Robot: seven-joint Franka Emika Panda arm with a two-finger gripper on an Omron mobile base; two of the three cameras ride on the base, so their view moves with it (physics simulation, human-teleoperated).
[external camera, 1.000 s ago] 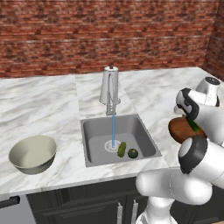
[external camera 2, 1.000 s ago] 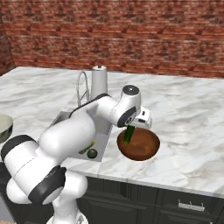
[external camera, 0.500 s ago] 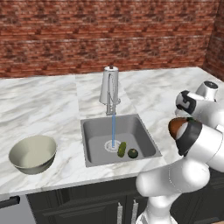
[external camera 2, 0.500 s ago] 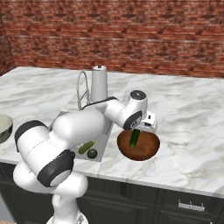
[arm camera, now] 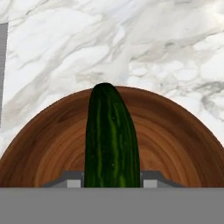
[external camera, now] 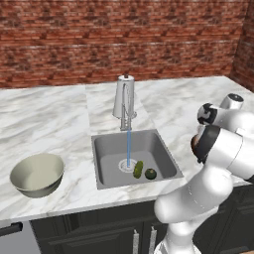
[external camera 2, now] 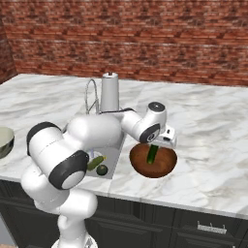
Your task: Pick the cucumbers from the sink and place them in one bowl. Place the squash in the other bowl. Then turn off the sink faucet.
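- The long cucumber (arm camera: 112, 135) — dark green, glossy, faintly striped, with a rounded tip — is hanging end-down over the wooden bowl (external camera 2: 164, 164), its tip pointing into the bowl's hollow.
- The gripper (external camera 2: 154, 150) is pinching this cucumber between its two fingers (arm camera: 72, 178); whether the tip is touching the wood cannot be told.
- The wooden bowl is sitting on the marble counter (external camera 2: 213, 160) just right of the sink (external camera: 106, 171); it is wide, shallow and reddish-brown, with ringed grain showing on its inside.
- The sink is lying as a square grey steel basin with a round white-rimmed drain (external camera: 125, 164).
- The shorter cucumber (external camera: 138, 168), plumper and lighter green, is resting on the basin floor beside the drain, with the squash (external camera: 150, 173) — small, round, dark — just beside it.
- The faucet (external camera: 124, 97), tall and silvery-white, is pouring a thin blue stream (external camera: 128, 146) onto the drain.
- The pale bowl (external camera: 36, 174), deep and cream inside, is standing on the counter well left of the sink.
- A red brick wall (external camera: 99, 39) is running behind the counter.
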